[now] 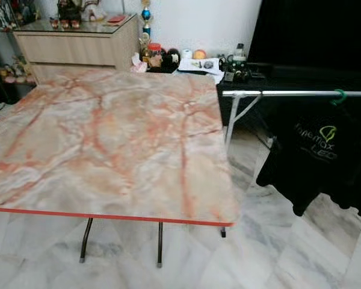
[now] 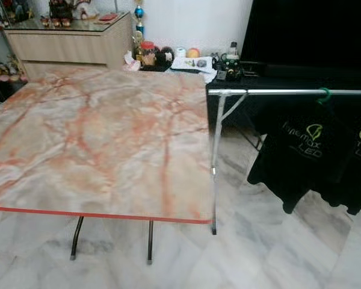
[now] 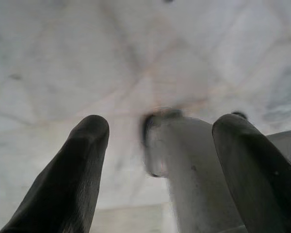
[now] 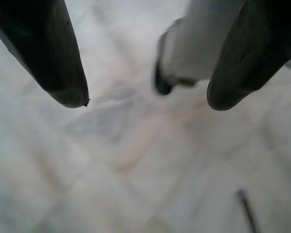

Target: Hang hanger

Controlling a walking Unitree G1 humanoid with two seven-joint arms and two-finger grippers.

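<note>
At about nine o'clock in the head views stands the bench [image 1: 108, 138], its marble-patterned top edged in red and bare of anything to pick up. Behind it at eleven o'clock is a wooden cabinet [image 1: 78, 45], and at twelve a low dark stand with small clutter [image 1: 198, 60] on it.

At three o'clock a metal rail [image 2: 277, 92] runs level off the right edge, carried on a slim leg [image 2: 215, 162]. A green hanger [image 2: 323, 95] already hooks over the rail with a black T-shirt [image 2: 298, 156] draped from it, and a second dark shirt [image 2: 358, 174] hangs just beside it farther right. No loose hanger can be made out on the bench or the marble floor [image 1: 277, 253].

The left gripper [image 3: 160, 131] hangs pointing at the floor, its jaws spread wide and holding nothing; a pale, blurred shape between them looks like part of the robot's own body. The right gripper [image 4: 145, 102] hangs likewise, jaws well apart and empty.

By my judgement the step in hand is either finding a hanger or confirming the job is done, since the green one sits on the rail. To do it well, the robot should turn toward three o'clock and bring the whole rail into view before raising an arm. Any hook should go on the bare stretch of rail toward the leg, apart from the shirts. Approach from above so the hook drops over the rail rather than knocking it.
</note>
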